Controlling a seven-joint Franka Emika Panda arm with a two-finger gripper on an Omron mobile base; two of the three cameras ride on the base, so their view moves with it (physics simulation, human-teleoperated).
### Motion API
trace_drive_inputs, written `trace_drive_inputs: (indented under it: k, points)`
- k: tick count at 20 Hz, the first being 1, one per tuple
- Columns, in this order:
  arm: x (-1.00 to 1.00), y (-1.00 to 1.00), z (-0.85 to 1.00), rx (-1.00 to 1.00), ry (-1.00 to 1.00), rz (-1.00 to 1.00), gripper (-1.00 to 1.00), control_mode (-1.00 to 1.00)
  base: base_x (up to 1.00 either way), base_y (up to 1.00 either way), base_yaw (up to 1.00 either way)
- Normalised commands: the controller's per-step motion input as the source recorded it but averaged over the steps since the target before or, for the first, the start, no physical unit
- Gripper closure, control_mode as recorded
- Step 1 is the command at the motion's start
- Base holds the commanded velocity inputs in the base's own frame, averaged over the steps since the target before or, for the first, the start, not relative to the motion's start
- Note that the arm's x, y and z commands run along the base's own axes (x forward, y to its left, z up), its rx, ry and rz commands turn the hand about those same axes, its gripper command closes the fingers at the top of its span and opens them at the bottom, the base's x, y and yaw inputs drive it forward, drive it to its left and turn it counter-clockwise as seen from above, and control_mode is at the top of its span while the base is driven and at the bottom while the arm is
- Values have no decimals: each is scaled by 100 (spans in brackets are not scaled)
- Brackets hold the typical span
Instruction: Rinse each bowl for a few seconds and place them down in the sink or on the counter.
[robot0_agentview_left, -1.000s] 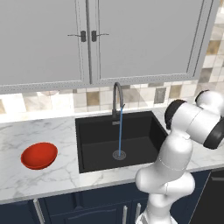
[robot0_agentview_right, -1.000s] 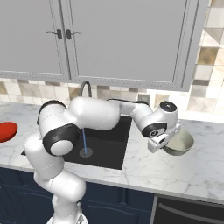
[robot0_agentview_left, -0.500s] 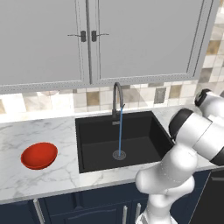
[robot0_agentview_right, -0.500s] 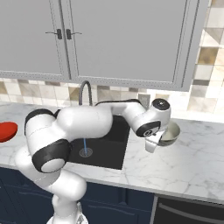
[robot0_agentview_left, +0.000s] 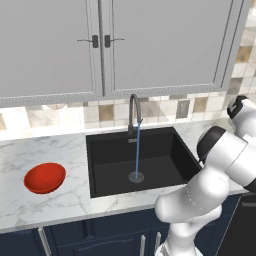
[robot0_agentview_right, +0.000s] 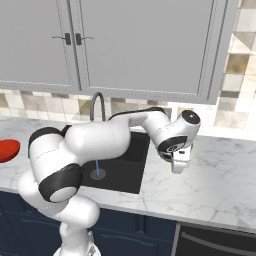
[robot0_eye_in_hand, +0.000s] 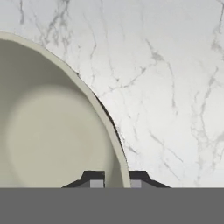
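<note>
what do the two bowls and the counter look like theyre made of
Red bowl: glossy, likely glazed ceramic or plastic, going by its sheen. Cream bowl: matte, smooth, probably ceramic; soft shading, no sharp highlights. Counter: polished white marble look with grey veins.

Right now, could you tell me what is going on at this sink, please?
The robot arm has its pincer shut on the rim of the cream bowl, over the marble counter right of the sink. Water runs from the faucet into the basin. The red bowl sits on the counter, left of the sink.
</note>
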Motion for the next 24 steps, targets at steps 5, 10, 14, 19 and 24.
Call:
trace_drive_inputs:
  k: [5, 10, 14, 19, 24]
  points:
    - [9, 34, 4, 0, 5, 34, 100, -100, 0, 0, 0]
    - [19, 57, -4, -4, 7, 23, 100, -100, 0, 0, 0]
    - [24, 52, -9, -6, 1, 16, 100, -100, 0, 0, 0]
    - [26, 49, -15, -3, 0, 16, 100, -100, 0, 0, 0]
    - [17, 38, -22, 0, -1, 15, 100, -100, 0, 0, 0]
